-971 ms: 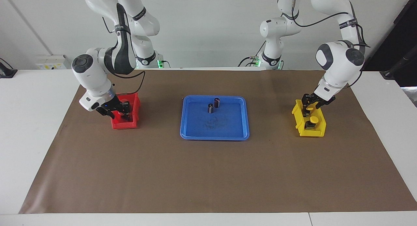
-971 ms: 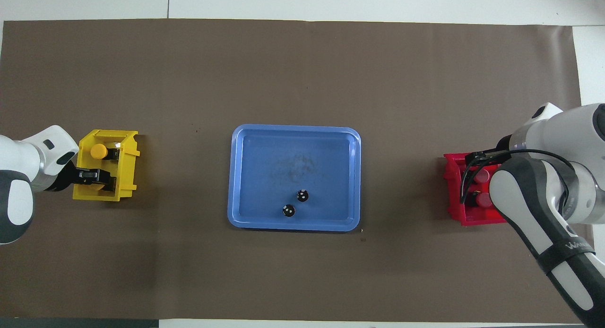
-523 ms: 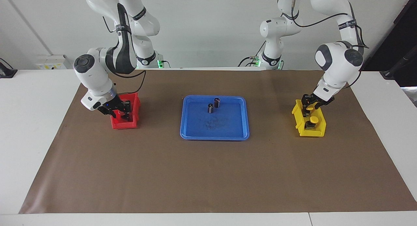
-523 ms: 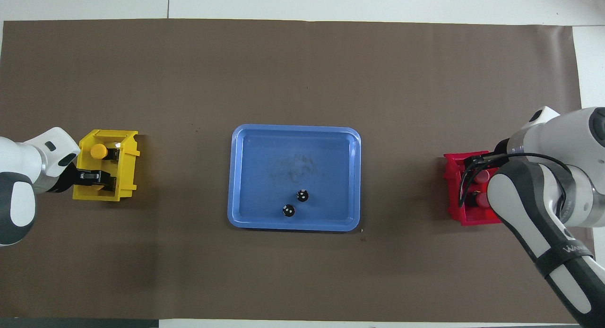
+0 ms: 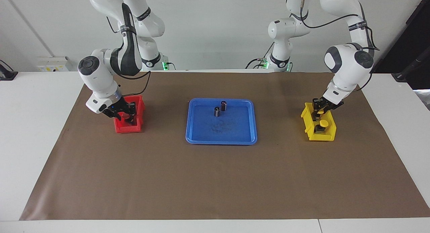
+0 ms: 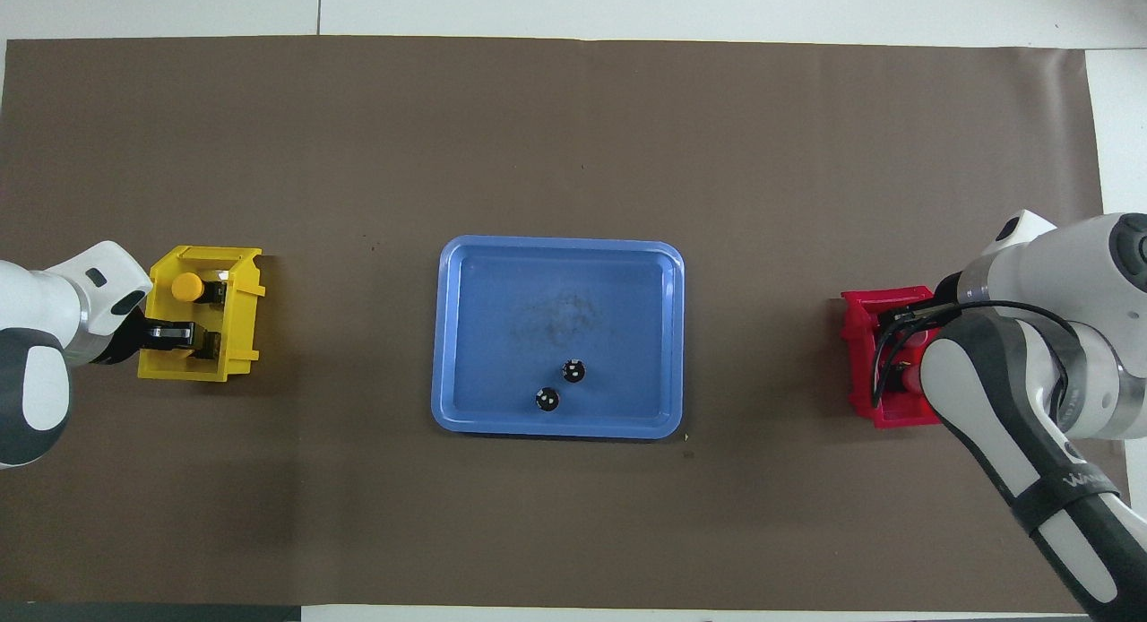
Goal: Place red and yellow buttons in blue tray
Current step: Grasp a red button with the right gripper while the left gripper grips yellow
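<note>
Both tools reaching into their bins, no coloured button in the tray yet.

The right tool is down in the red bin over a red-capped button, and the left tool is in the yellow bin beside a yellow-capped button; I cannot tell whether the left tool's fingers are apart or clamped, while the right tool's fingers are still apart. The blue tray sits on the tabletop between the bins, holding only two dark cylinders. This looks like the pick-up step; next, the right arm probably needs a firm grip, and the left too if it has none yet, then each arm a lift above the bin wall and a carry to the tray.
</note>
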You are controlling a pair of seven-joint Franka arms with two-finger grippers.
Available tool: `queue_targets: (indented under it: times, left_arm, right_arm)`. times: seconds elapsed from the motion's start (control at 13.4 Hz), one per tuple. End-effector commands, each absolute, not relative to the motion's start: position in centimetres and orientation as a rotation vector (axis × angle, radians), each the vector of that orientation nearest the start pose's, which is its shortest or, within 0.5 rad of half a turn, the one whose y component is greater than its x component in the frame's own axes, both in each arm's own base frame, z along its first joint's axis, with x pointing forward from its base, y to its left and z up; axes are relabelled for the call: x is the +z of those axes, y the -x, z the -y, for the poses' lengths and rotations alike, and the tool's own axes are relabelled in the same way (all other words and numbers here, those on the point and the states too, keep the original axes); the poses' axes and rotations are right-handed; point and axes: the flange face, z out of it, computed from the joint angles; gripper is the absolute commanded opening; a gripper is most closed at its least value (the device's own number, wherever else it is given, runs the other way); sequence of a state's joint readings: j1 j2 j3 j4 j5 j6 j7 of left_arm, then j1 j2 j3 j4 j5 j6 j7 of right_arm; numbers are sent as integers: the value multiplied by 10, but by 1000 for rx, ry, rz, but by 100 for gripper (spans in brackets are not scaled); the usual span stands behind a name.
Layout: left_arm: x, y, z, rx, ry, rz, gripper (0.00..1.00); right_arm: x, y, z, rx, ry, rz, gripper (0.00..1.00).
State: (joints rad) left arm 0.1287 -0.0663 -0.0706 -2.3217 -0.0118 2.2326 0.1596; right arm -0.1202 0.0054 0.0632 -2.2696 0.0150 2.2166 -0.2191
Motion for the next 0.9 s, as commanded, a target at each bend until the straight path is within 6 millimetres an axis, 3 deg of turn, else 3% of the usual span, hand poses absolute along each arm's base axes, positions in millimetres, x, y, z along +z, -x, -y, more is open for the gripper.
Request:
queue_targets:
  times: [0.0,0.22,0.45,0.6,0.82]
  left_arm:
    - [385,-505,-32,17,3137,-139,4]
    - [437,-514,-28,121,3141,-123,2]
    - [480,-519,-24,179,3082,-98,2]
    - [487,-519,-13,185,3070,-119,2]
    - [489,-520,-8,178,3069,-97,2]
  right_arm:
    - [354,-500,30,76,3102,277,59]
    - [351,-497,34,87,3099,287,58]
    - [348,-493,34,92,3097,303,51]
    - [346,-489,38,93,3094,322,44]
    - [349,-492,38,103,3094,321,14]
